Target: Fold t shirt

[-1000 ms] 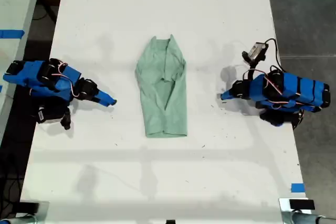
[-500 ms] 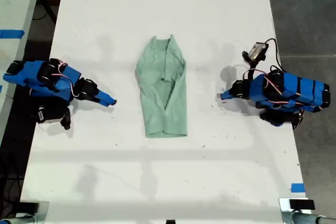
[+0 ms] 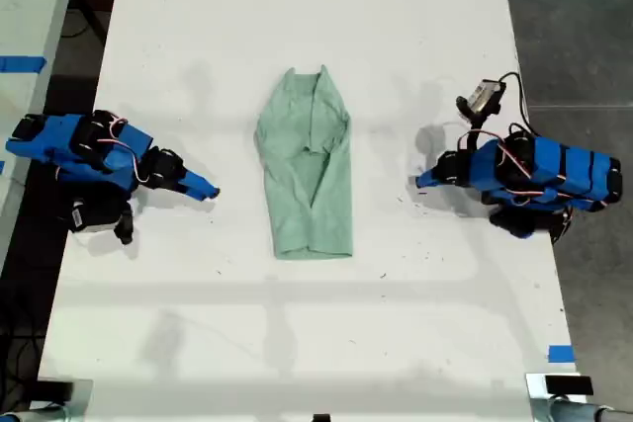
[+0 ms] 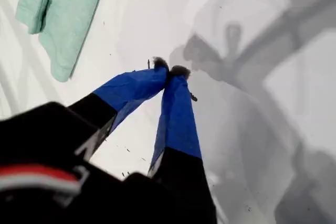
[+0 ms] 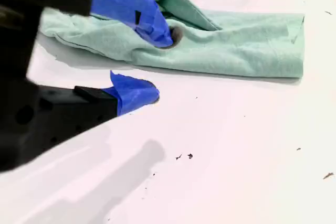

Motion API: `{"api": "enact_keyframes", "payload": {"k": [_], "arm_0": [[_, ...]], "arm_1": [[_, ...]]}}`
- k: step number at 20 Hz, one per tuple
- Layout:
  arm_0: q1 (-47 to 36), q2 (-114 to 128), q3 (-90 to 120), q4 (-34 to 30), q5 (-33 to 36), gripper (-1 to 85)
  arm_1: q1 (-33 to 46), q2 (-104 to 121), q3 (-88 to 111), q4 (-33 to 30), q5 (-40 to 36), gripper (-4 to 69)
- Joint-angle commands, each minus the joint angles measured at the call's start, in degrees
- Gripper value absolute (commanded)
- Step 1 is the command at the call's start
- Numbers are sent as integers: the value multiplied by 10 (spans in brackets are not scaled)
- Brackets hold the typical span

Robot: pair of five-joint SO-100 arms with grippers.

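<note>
In the first wrist view, the t shirt (image 4: 60,14) runs off the frame's edge.

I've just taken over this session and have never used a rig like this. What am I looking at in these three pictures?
The exterior view looks straight down on a white table. Two small blue robot arms sit at its two sides, facing each other. Between them lies a pale green t-shirt, already folded into a narrow strip.

The other two pictures come from cameras riding on the arms, each looking along its own jaws. My first gripper has its jaws closed on nothing, above bare table, with the shirt off to one side. My second gripper has its jaws open, close to the shirt's edge. Nothing is held.
</note>
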Motion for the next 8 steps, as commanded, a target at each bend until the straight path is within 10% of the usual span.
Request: {"api": "enact_keyframes", "payload": {"k": [1, 8], "arm_0": [[6, 4, -12, -1, -2, 135], [6, 4, -12, -1, -2, 135]], "arm_1": [[5, 8, 21, 1, -7, 14], [6, 8, 21, 3, -1, 14]]}}
